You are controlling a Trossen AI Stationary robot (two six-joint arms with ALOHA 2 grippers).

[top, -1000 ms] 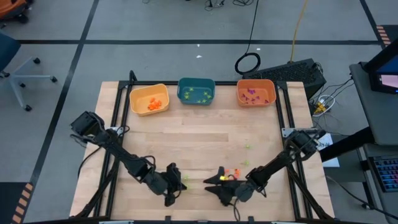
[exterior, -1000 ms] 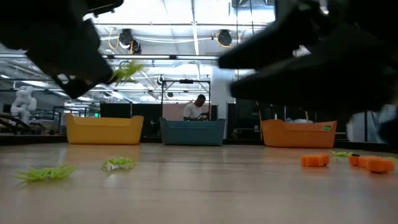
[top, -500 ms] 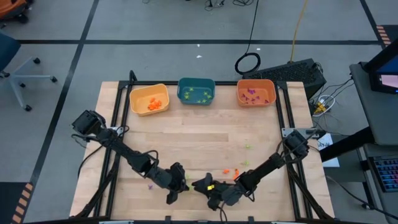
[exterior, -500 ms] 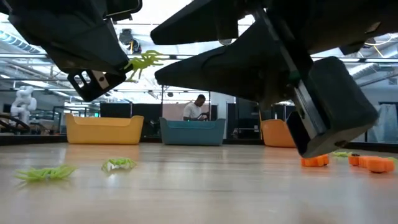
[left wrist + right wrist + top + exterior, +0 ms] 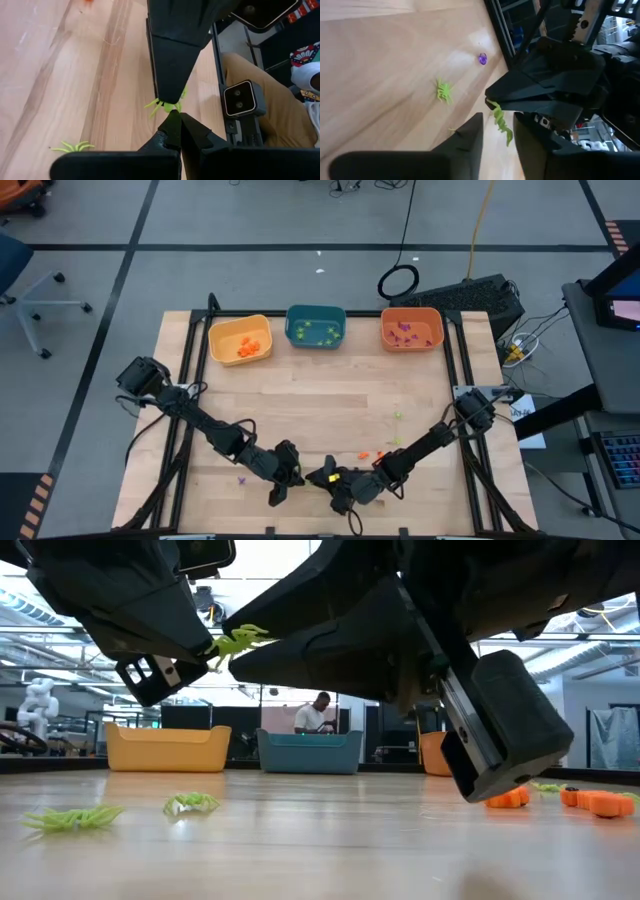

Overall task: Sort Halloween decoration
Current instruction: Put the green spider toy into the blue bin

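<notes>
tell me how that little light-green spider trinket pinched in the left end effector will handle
The light-green plastic spider trinket is probably very light: the shut left end effector holds it by one edge. Its thin legs look bendy, so it could snag or slip. It seems unlikely to roll.

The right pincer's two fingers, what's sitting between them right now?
In the right wrist view, the light-green spider held by the shut left pincer hangs in the gap between the right pincer's fingers.
</notes>
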